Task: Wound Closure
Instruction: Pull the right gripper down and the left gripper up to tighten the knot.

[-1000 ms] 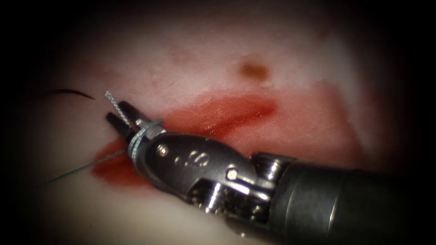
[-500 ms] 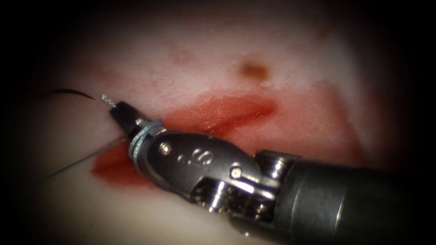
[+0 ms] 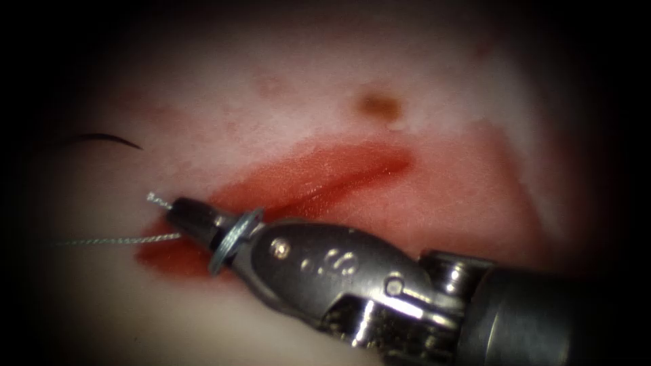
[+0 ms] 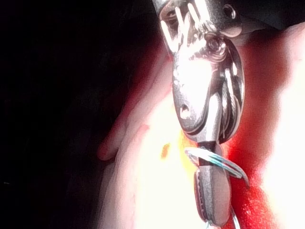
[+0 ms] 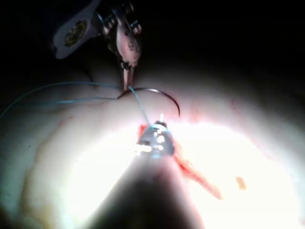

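My right tool (image 3: 178, 211) comes in from the right and lies over the left end of the red cut (image 3: 332, 173). Its jaws are shut on a short free end of thread (image 3: 159, 199). A loop of thread (image 3: 234, 240) is wound round the jaws; the left wrist view shows this loop (image 4: 219, 162) close up. The long thread (image 3: 115, 240) runs level to the left. The dark curved needle (image 3: 102, 139) lies left of the cut, out of the tissue. In the right wrist view my left tool (image 5: 126, 86) is shut on the needle (image 5: 162, 93) near its thread end.
Red fluid (image 3: 169, 257) pools round the left end of the cut. A small brown spot (image 3: 380, 105) marks the pale tissue (image 3: 285, 81) beyond the cut. The right tool's wide shaft (image 3: 542, 318) covers the near right.
The right tool's jaws shut on the short thread end, then drew back down and to the right with it. The long thread now runs level instead of slanting.
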`<act>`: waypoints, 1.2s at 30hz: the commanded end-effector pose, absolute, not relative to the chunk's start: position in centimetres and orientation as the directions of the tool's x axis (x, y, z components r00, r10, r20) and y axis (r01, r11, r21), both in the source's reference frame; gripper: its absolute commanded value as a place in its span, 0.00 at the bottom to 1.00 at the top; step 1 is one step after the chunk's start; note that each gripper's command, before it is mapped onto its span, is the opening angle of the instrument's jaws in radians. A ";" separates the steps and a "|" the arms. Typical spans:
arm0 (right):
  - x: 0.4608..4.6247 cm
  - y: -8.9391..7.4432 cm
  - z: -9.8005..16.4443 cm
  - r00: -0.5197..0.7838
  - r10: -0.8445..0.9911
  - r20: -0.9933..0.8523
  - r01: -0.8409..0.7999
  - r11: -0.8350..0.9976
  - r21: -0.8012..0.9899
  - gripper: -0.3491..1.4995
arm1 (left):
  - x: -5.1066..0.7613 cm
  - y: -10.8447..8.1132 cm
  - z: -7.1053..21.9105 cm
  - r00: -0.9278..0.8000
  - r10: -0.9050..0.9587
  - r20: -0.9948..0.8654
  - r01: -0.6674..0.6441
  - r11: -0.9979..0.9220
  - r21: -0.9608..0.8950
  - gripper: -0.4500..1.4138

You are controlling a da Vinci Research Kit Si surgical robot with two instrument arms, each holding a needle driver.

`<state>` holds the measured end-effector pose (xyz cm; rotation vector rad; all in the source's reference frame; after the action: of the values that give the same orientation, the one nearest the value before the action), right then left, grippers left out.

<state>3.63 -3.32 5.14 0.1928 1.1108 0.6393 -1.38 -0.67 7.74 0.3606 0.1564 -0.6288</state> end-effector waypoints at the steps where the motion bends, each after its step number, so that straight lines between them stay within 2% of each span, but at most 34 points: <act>1: 3.67 -3.3 5.1 0.290 0.578 -0.763 -0.373 0.802 0.466 0.00 | -1.38 -0.5 7.7 0.791 -0.556 -0.253 0.610 0.745 0.270 0.00; 7: 3.50 -3.3 5.1 0.306 0.619 -0.723 -0.360 0.779 0.514 0.00 | -1.12 -0.4 7.8 0.723 -0.624 -0.295 0.680 0.720 0.143 0.00; 20: 3.44 -3.3 5.2 0.328 0.625 -0.709 -0.322 0.779 0.538 0.00 | -1.19 0.3 7.9 0.622 -0.759 -0.191 0.768 0.639 -0.039 0.00; 23: 3.42 -3.4 5.2 0.326 0.629 -0.706 -0.324 0.776 0.541 0.00 | -1.23 0.4 7.9 0.519 -0.848 -0.113 0.842 0.529 -0.107 0.00; 30: 3.44 -3.4 5.2 0.324 0.636 -0.700 -0.321 0.770 0.552 0.00 | -1.39 0.4 7.7 0.559 -0.823 -0.099 0.815 0.567 -0.118 0.00; 36: 3.44 -3.4 5.2 0.327 0.634 -0.701 -0.311 0.773 0.554 0.00 | -1.77 0.4 7.7 0.732 -0.681 -0.009 0.672 0.725 -0.152 0.00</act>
<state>3.32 -3.44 5.22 0.3507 1.0647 0.6362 -1.79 0.27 7.80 -0.1427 0.0639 -0.7330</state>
